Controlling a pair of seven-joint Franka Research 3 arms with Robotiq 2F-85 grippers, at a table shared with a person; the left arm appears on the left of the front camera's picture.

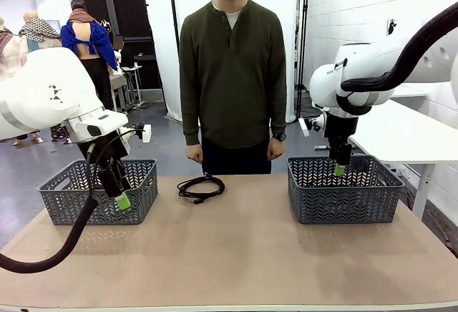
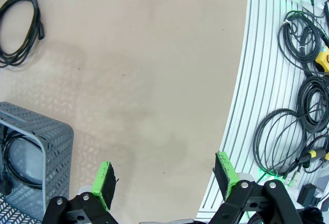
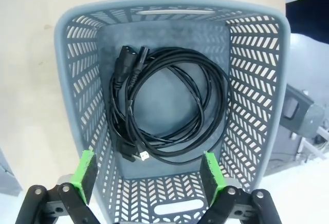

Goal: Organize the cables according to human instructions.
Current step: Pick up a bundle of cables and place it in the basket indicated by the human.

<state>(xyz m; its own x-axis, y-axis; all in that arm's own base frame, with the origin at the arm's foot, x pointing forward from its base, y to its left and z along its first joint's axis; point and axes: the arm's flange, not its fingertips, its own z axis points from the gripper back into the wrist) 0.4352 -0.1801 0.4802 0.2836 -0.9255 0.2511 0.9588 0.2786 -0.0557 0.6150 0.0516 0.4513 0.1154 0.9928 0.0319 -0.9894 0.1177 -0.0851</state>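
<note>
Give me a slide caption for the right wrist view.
Open right gripper over a grey basket holding coiled black cables.

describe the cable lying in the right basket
The cable is thin black cord coiled in a loose round loop of several turns. It lies flat on the floor of the grey lattice basket, touching only that. Two chunky black plugs lie side by side at one edge; a small metal-tipped end sticks out farther along. The right gripper hovers open above, apart.

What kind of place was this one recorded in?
Likely a robotics lab: the left arm and right arm flank a table with two grey baskets, white curtain screens stand behind the person, and spare cables lie on a ribbed surface.
</note>
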